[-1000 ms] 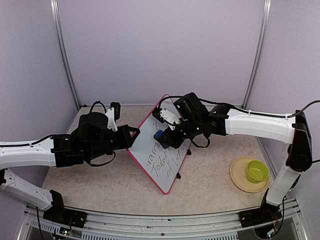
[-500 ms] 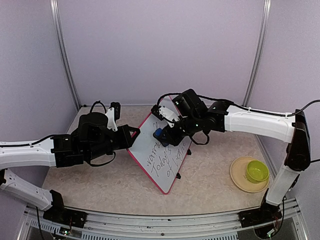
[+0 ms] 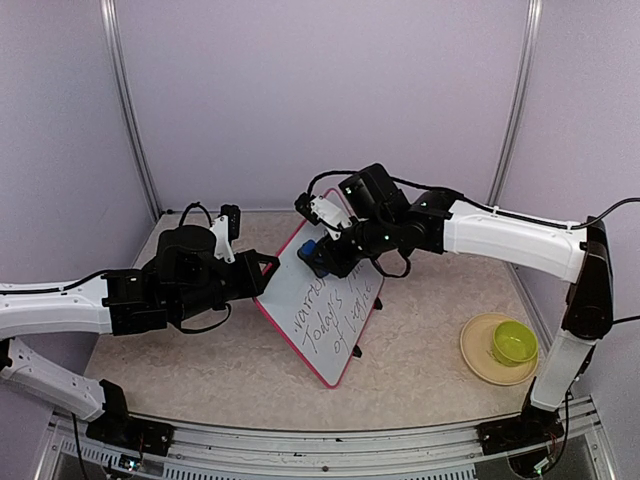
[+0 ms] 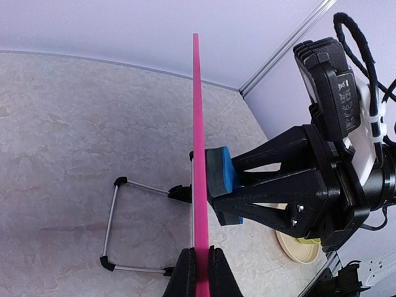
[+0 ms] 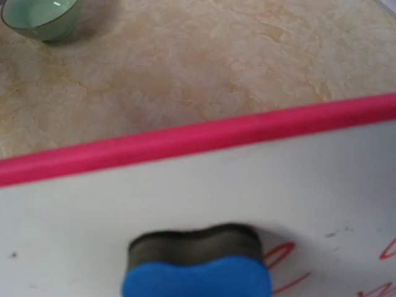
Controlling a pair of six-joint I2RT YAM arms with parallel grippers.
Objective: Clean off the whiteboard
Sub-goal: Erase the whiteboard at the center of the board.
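The whiteboard point(image 3: 325, 320) stands tilted on its wire stand, pink-rimmed, with dark handwriting on its lower half. My left gripper point(image 3: 268, 272) is shut on the board's left rim; in the left wrist view its jaws point(image 4: 203, 272) pinch the pink edge point(image 4: 197, 124). My right gripper point(image 3: 318, 255) is shut on a blue eraser point(image 3: 311, 248) with a dark felt face, pressed against the board's upper part. The eraser point(image 4: 219, 176) lies flat on the board face. In the right wrist view the eraser point(image 5: 197, 263) sits below the pink rim point(image 5: 185, 139), beside red strokes point(image 5: 281, 263).
A yellow plate point(image 3: 478, 352) with a green bowl point(image 3: 514, 343) sits at the right of the table. Another, pale green bowl point(image 5: 40, 18) shows beyond the board's top. The board's wire stand point(image 4: 111, 223) rests on the tabletop behind it.
My right gripper has slid the eraser up and to the left across the board, toward its top corner. The left gripper and the board have stayed put.
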